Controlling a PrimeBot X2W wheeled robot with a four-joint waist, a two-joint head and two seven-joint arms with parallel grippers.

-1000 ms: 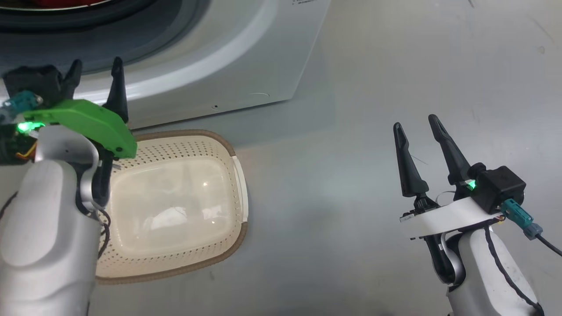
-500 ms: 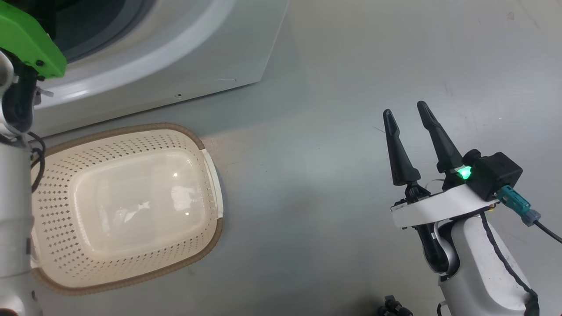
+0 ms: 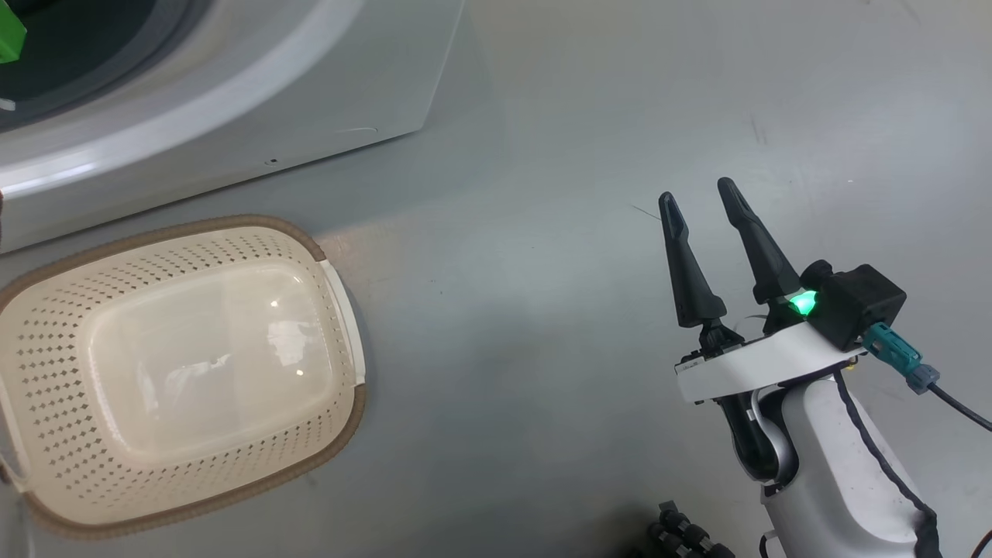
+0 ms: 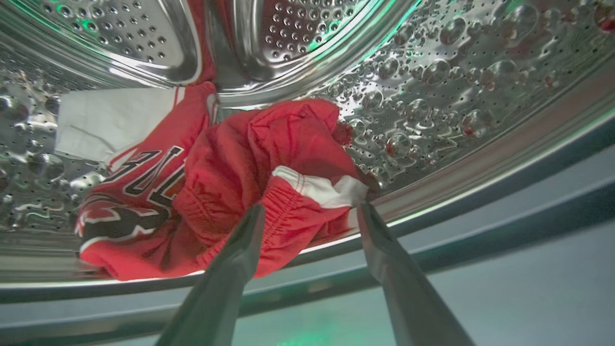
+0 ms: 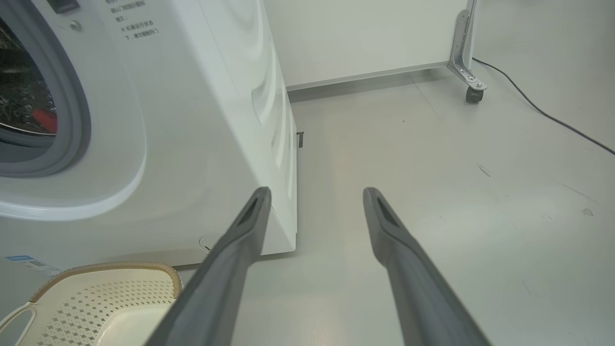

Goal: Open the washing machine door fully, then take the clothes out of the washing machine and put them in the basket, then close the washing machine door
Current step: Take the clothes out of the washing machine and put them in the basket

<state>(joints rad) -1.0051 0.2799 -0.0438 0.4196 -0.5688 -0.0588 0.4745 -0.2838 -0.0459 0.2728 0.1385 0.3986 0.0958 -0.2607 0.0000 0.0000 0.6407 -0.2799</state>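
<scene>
Left gripper [image 4: 311,207] at the drum [image 4: 432,96] mouth, jaws spread wide, tips flanking a white-trimmed fold, nothing clamped. Clothes [image 4: 250,158] heaped at the drum's front lip: red, dark-outlined lettering, can't read it. Basket [image 3: 46,364] empty on the floor [image 3: 542,310], just in front of the washing machine [image 3: 232,116]. Blue label [image 5: 21,259] at the machine's lower corner, print too small. Right gripper [image 3: 697,192] released, over the floor right of the machine.

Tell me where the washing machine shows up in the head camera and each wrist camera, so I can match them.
Head view: the washing machine fills the top left corner, beyond the basket.
Left wrist view: its steel drum surrounds the red clothes.
Right wrist view: its white body takes the left half.
Shared landmark: the grey door ring, in all three.
</scene>
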